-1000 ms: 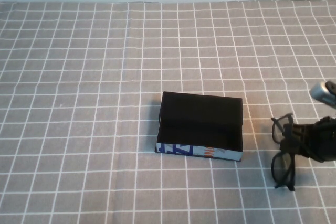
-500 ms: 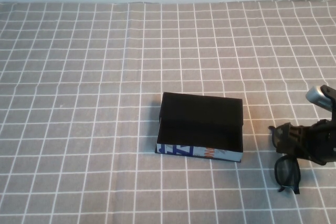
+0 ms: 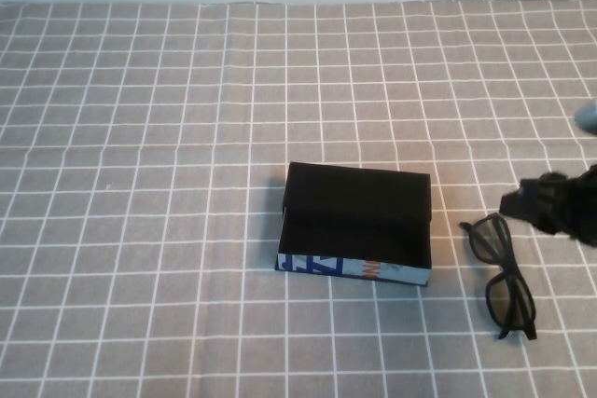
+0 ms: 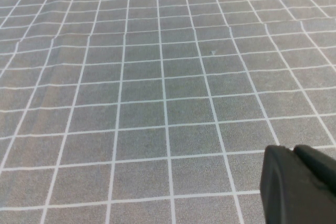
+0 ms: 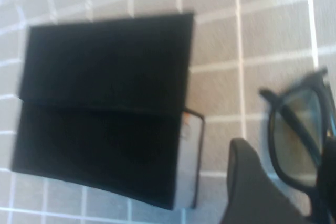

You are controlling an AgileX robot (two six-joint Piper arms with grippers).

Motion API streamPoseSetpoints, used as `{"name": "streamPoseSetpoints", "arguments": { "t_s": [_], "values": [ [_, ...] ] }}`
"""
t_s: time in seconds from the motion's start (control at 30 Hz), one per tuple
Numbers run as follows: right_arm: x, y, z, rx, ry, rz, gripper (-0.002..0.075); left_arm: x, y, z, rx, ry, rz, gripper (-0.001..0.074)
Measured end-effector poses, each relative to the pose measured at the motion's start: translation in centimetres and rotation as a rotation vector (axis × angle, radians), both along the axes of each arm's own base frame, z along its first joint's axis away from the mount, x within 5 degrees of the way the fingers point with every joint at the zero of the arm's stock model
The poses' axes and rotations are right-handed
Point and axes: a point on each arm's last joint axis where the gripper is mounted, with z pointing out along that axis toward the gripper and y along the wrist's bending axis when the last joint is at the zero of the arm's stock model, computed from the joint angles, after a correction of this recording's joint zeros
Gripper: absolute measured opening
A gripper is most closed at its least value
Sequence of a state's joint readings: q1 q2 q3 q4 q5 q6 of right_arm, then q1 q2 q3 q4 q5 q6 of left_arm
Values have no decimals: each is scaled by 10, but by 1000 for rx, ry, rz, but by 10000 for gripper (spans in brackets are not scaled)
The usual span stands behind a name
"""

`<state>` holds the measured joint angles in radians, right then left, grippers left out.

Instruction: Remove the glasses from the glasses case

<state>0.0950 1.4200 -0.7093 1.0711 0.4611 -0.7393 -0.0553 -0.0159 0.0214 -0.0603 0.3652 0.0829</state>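
Glasses [image 3: 501, 275]: a black thick-framed pair with dark lenses, laid flat on the grey checked tablecloth [image 3: 140, 184], to the right of the case and apart from it. No finger is seen touching the frame. One lens and part of the frame are also caught in the right wrist view [image 5: 302, 129].

Glasses case [image 3: 356, 228]: a box-shaped case seen near the middle of the table, its black flap lid folded back and its black inside exposed. A white front side with blue and orange print is turned toward the robot. Nothing is seen inside it. In the right wrist view [image 5: 105, 106] it is shown as a large dark rectangle beside the glasses.

Right gripper [image 3: 550, 207]: seen at the right edge of the high view, near the far end of the glasses and above the cloth. Its fingers are parted, and nothing is pinched between them.

Left gripper [image 4: 299, 187]: only a black fingertip is caught in the left wrist view, over bare cloth. Its fingers are pressed together.
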Motion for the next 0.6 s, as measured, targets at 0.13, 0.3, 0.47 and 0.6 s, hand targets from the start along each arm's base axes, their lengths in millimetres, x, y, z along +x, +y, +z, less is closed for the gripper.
{"name": "streamPoseSetpoints", "arguments": {
  "t_s": [0.13, 0.3, 0.47, 0.6],
  "values": [
    [-13, -2, 30, -22, -123, 16, 221, 0, 0, 0, 0, 0, 0, -5],
    [-43, -3, 67, -84, -277, 107, 29, 0, 0, 0, 0, 0, 0, -5],
    [-80, -10, 101, -215, -466, 163, -11, 0, 0, 0, 0, 0, 0, -5],
    [-113, -19, 123, -328, -605, 159, -15, 0, 0, 0, 0, 0, 0, -5]
  ]
}}
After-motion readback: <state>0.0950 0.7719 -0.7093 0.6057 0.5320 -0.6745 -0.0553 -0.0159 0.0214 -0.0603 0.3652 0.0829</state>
